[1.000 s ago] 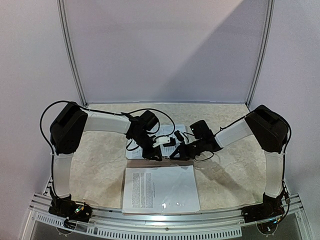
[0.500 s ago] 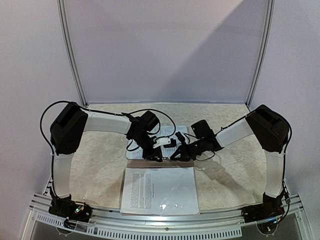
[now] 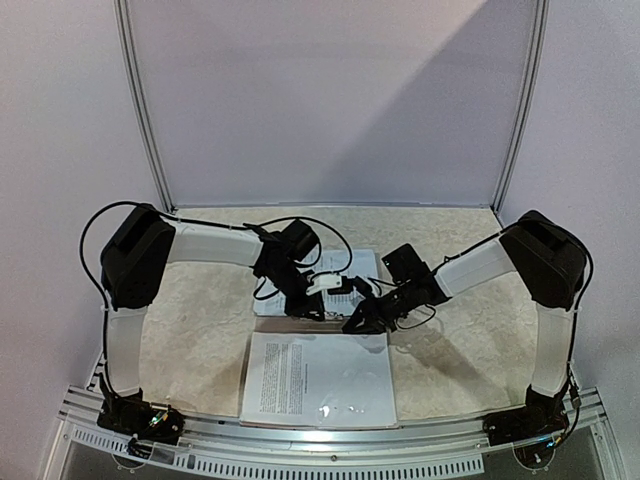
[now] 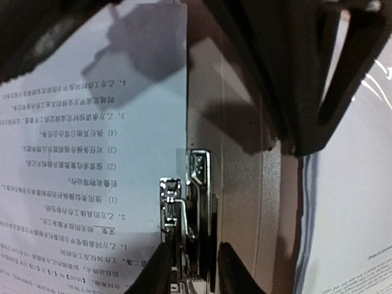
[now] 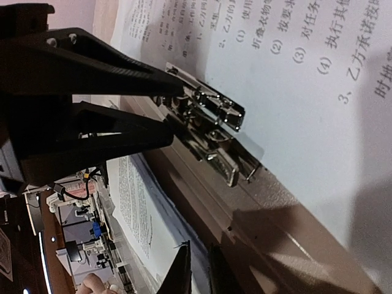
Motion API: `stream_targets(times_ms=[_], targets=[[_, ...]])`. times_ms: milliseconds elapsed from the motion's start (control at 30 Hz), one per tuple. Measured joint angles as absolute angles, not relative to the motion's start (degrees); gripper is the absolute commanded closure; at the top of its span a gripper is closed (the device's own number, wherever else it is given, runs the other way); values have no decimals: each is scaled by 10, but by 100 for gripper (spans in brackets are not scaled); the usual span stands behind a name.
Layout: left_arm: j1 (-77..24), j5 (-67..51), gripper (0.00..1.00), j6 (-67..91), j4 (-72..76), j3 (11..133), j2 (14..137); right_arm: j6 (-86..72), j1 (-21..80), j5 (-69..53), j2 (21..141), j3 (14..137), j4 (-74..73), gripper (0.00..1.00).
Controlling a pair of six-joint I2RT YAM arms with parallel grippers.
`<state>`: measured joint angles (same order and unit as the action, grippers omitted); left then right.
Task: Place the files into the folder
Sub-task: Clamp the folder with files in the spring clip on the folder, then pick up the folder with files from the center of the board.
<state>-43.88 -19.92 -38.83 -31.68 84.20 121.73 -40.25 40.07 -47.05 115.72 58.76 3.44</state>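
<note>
The tan folder (image 4: 245,184) lies open on the table, its spine (image 3: 300,326) running between two printed files. One file (image 3: 340,268) lies on the far leaf and another (image 3: 318,378) on the near leaf. My left gripper (image 4: 196,248) is shut on the metal clip (image 4: 184,202) at the spine. In the right wrist view its black fingers (image 5: 110,73) pinch that clip (image 5: 208,122). My right gripper (image 5: 201,251) hovers at the spine beside the near file's edge (image 5: 141,208). Its jaws stand a narrow gap apart with nothing seen between them.
Both arms meet over the middle of the marbled tabletop (image 3: 200,330). A metal rail (image 3: 330,445) runs along the near edge. White panels (image 3: 330,100) wall the back and sides.
My right gripper has shifted toward the near side along the spine and its jaws have parted slightly. The near file has slid a little left. The left gripper has stayed on the clip.
</note>
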Motion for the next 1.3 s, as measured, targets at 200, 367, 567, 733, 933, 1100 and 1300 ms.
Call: stream_targets(times_ms=[200,367,567,733,933,1100,1300], targets=[[-439,-186,67,-422,-375,872,1218,-375,390,-433,1092,596,-48,77],[-437,-190,66,-461,-435,906,1209,-310,362,-362,1024,620,-148,72],[-416,-191,64,-522,-519,866,1117,-180,353,-275,983,667,-248,66],[-339,-201,60,-566,-592,757,1032,-8,384,-236,984,674,-237,61],[-306,-198,59,-576,-624,599,944,121,471,-214,1070,774,-198,58],[-306,-200,58,-570,-621,539,854,172,517,-191,1196,908,-197,58],[-307,-197,60,-550,-599,495,828,202,537,-143,1295,969,-216,60]])
